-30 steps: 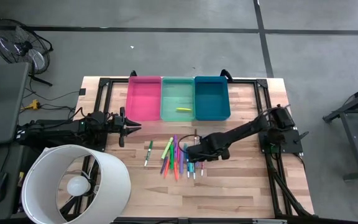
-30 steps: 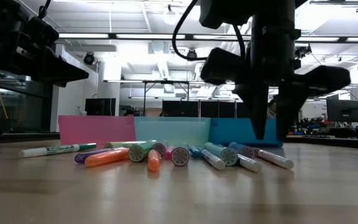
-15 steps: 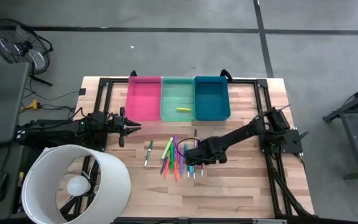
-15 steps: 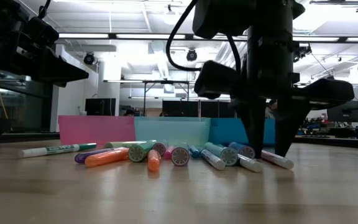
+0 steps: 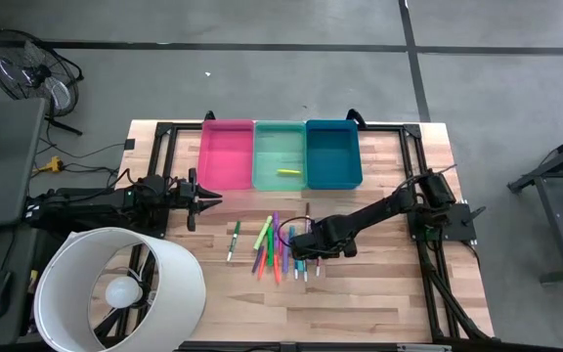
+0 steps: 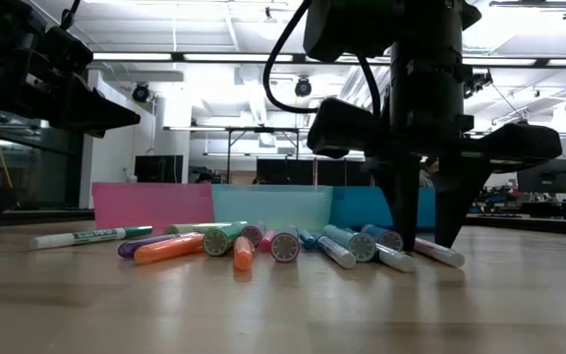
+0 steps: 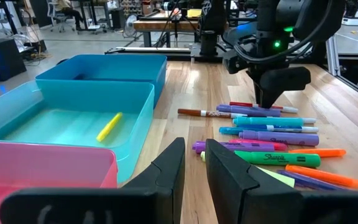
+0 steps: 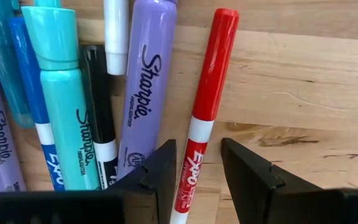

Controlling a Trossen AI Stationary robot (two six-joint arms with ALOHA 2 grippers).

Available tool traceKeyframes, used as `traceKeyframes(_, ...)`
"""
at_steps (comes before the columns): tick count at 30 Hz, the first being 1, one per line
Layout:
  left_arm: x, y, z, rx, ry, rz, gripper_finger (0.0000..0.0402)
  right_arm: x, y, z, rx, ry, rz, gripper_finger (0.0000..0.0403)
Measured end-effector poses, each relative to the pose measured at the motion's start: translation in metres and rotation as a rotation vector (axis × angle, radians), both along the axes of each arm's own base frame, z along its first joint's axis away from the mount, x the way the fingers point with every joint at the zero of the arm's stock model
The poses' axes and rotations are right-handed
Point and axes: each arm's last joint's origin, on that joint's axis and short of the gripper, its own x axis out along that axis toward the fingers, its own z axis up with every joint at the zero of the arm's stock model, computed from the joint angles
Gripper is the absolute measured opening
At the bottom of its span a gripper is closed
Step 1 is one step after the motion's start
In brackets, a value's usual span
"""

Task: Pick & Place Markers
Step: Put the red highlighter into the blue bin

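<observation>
My right claw (image 8: 194, 163) is down at the right edge of the marker pile, fingers part open with a gap a bit wider than one pen. Nothing gripped yet. The red marker (image 8: 205, 102) lies straight between my two fingers, white barrel at the fingertips, red cap pointing away from me. Its long axis runs along my reach, so the fingers sit either side of the barrel: a squeeze across it looks like the next move. In the low view the fingertips reach about to the table (image 6: 263, 315); whether they touch the wood, can't tell.

Just beside one finger, same direction, lies a purple marker (image 8: 142, 93), then a black one (image 8: 98, 99), a teal one (image 8: 64, 106) and a blue one (image 8: 33, 106). The purple one is close enough that I might nudge it on closing.

The rest of the markers (image 5: 274, 246) fan out beyond me on the side toward my left arm. Farther ahead stand three bins in a row, pink bin (image 5: 225, 172), green bin (image 5: 262, 156), blue bin (image 5: 332, 176); the green one already has a yellow marker (image 5: 287, 172) in it.

My left claw (image 5: 203, 198) waits at the left table edge near the pink bin, fingers nearly together, holding nothing. The right arm is far nearer to the pile.
</observation>
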Motion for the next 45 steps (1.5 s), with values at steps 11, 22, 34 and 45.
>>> traceKeyframes(11,0.000,0.000,0.000,0.000,0.000,0.000,0.0062,-0.002,-0.003,-0.001,0.002,0.021,0.096,0.0037)
traceKeyframes(22,0.000,0.000,0.000,0.000,0.000,0.000,0.0062,-0.009,-0.013,0.000,0.038,0.109,0.254,0.0040)
traceKeyframes(34,0.000,0.000,0.000,0.000,0.000,0.000,0.0062,-0.009,-0.021,0.006,0.036,0.097,0.235,0.0020)
traceKeyframes(45,0.000,0.000,0.000,0.000,0.000,0.000,0.0062,-0.020,-0.037,0.032,-0.048,0.112,0.242,0.0019)
